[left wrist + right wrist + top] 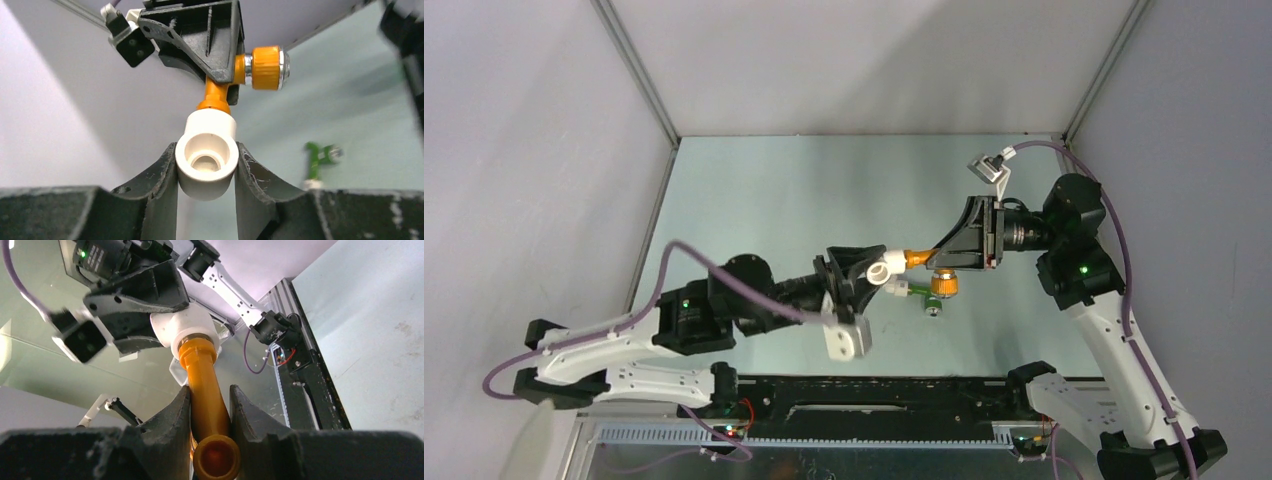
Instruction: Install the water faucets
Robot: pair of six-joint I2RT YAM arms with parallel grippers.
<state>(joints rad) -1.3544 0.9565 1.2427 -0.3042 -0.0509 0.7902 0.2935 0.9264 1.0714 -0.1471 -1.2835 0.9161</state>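
Orange faucet [201,367] clamped in right gripper [209,399], stem in white elbow [210,125] clamped by left gripper [206,150].

Pale green worktop [774,190], boxed in by grey wall panels [524,150] meeting at metal corner posts [636,70]. White elbow fitting [206,150] in the air above it, round open mouth facing the left wrist camera. Black rail [874,395] along the near edge.
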